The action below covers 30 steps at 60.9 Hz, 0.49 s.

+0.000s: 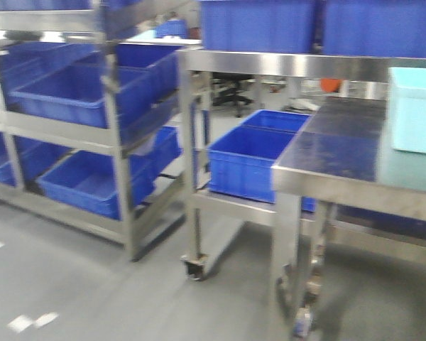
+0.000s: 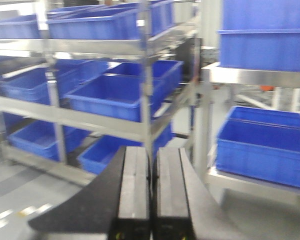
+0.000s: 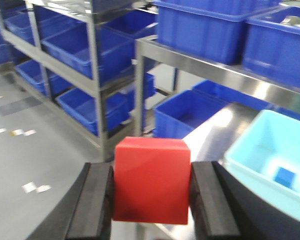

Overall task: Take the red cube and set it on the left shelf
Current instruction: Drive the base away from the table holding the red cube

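Right end effector (image 3: 150,172) clamps red cube (image 3: 151,182) on opposite flat faces; rigid, smooth, probably light, so slip is the risk. Left end effector (image 2: 151,165) clenched, empty.

The whole front view is coming out smeary, so the orange-red blob (image 1: 330,84) behind the bench (image 1: 341,153) is looking impossible to name. The turquoise tub (image 1: 415,110) is getting chopped off by the right edge there, and in the right wrist view too, where a little blue thing (image 3: 284,176) inside it is reading too fuzzy to identify. The red cube (image 3: 151,190) is hiding its side faces behind the pads of the right gripper (image 3: 151,170), whose lower ends are running off the bottom edge. The left gripper (image 2: 152,155) is getting cropped the same way and is covering the foot of the rack (image 2: 145,130).
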Each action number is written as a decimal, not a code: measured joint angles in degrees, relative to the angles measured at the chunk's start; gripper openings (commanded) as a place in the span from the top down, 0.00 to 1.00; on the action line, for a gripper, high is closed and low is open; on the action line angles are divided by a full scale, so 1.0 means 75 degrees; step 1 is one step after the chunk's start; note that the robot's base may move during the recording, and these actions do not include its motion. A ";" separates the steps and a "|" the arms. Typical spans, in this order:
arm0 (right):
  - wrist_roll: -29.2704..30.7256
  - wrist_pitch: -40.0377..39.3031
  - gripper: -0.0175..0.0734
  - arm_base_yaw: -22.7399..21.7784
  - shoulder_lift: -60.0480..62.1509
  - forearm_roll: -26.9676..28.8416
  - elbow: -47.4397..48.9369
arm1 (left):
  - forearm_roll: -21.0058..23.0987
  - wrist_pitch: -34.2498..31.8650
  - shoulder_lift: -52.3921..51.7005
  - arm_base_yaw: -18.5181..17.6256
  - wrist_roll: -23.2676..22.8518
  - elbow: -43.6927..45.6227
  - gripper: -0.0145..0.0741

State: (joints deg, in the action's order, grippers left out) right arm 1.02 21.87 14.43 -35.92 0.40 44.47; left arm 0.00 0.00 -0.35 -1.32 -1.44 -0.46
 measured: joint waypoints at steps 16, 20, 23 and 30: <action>0.0000 0.0000 0.75 0.0000 0.0000 0.0000 0.0000 | 0.0000 0.0000 0.0000 0.0000 0.0000 0.0000 0.72; 0.0000 0.0000 0.75 0.0000 0.0000 0.0000 0.0000 | 0.0000 0.0000 0.0000 0.0000 0.0000 0.0000 0.72; 0.0000 0.0000 0.75 0.0000 0.0000 0.0000 0.0000 | 0.0000 0.0000 0.0000 0.0000 0.0000 0.0000 0.72; 0.0000 0.0000 0.75 0.0000 0.0000 0.0000 0.0000 | 0.0000 0.0000 0.0000 0.0000 0.0000 0.0000 0.72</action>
State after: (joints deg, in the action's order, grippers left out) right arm 1.02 21.87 14.43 -35.92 0.40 44.47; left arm 0.00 0.00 -0.35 -1.32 -1.44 -0.46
